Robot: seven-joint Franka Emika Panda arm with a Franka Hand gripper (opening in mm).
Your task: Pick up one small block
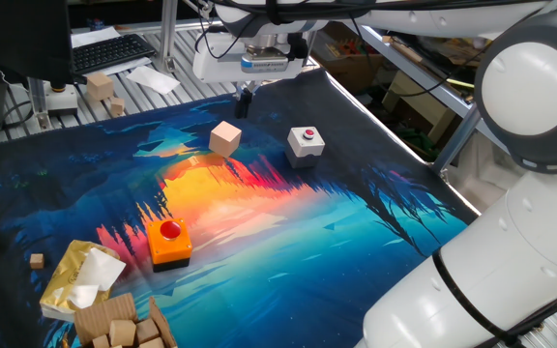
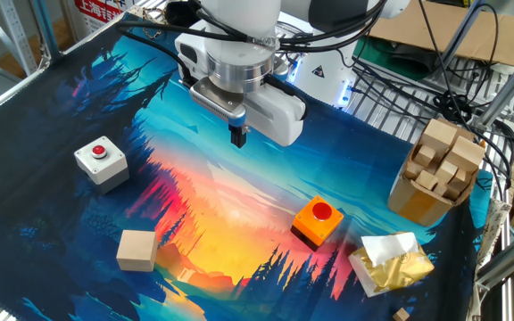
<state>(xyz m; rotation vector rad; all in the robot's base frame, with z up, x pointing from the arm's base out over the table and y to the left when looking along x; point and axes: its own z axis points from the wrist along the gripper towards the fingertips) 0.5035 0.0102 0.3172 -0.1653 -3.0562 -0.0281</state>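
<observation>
Near the back edge of the printed mat [image 2: 78, 259] rests the small block [image 1: 225, 138], a plain wooden cube, at roughly 9 o'clock from the white button box [image 1: 306, 142]. Judged light, rigid and slightly slick, it is best pinched across two opposite flat faces. At about 12 o'clock above it hangs the gripper [image 2: 238, 136], fingers together, empty, touching nothing.

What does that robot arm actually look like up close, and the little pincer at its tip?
The arm is glossy white with fat rounded joints, one capped by a grey disc. Black cables run along it. At its end sits a boxy white hand with a small blue strip, and the pincer is two short, slim black fingers pressed together.
</observation>
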